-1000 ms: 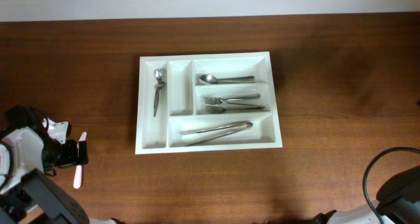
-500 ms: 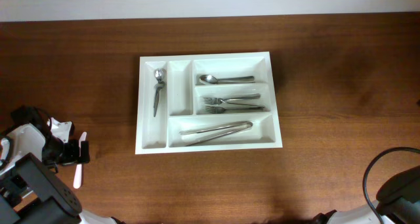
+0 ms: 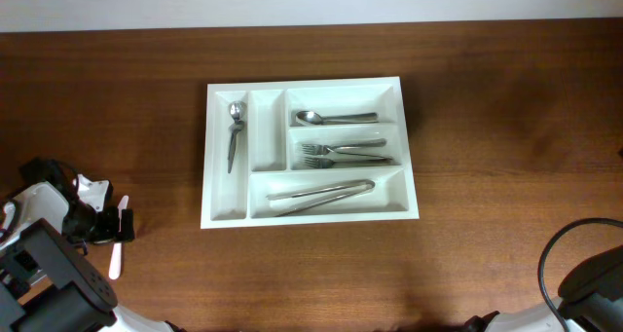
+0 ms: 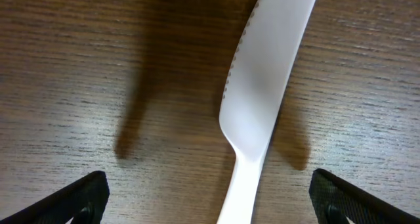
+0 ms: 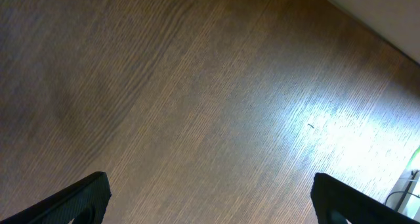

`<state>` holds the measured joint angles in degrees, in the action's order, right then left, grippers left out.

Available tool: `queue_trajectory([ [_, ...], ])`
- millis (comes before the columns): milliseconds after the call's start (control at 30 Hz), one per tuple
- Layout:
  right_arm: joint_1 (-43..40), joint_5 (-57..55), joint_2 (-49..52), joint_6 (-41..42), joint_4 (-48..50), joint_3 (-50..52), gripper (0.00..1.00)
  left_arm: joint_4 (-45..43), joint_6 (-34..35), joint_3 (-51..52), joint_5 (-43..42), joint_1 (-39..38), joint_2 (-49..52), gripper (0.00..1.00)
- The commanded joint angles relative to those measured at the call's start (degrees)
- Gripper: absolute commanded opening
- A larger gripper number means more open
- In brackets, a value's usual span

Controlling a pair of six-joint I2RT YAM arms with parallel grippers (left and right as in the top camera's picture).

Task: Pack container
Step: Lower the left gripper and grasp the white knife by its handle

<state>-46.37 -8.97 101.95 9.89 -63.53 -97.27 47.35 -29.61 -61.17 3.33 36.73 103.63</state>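
Note:
The container [image 3: 311,82], a white cutlery tray, lies mid-table. It holds a metal spoon [image 3: 234,132] in its leftmost upright compartment, a spoon [image 3: 336,118], forks [image 3: 346,154] and tongs [image 3: 321,194] in the three long ones. A white plastic knife [image 3: 118,244] lies flat on the wood to the tray's lower left. My left gripper [image 4: 209,184] stands open low over the knife [image 4: 259,99], whose handle runs between the fingers without touching them. My right gripper [image 5: 210,191] is open over bare wood, with nothing between its fingers.
The second narrow upright compartment [image 3: 267,128] holds nothing. The left arm's body [image 3: 44,264] fills the lower left corner. The right arm with its black cable [image 3: 589,274] sits at the lower right corner. The table's far edge meets a pale wall [image 3: 311,1].
The left arm has shifted slightly at the lower left, over the knife. The knife, the tray and its contents have not moved.

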Motion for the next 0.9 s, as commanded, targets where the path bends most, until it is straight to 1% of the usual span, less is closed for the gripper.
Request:
queue_trajectory([
  [0, -0.2, -0.3, 0.1, 0.2, 0.1, 0.5, 0.99, -0.3, -1.4, 0.3, -1.0, 0.2, 0.6, 1.00],
  [100, -0.2, -0.3, 0.0, 0.2, 0.1, 0.5, 0.99, -0.2, -2.2, 0.3, -1.0, -0.2, 0.6, 0.96],
  [733, -0.2, -0.3, 0.0, 0.2, 0.1, 0.5, 0.99, -0.6, -2.2, 0.4, -0.9, -1.4, 0.6, 0.97],
  [867, -0.2, -0.3, 0.1, 0.2, 0.1, 0.5, 0.99, -0.6, -2.2, 0.4, -1.9, -1.4, 0.9, 0.97],
])
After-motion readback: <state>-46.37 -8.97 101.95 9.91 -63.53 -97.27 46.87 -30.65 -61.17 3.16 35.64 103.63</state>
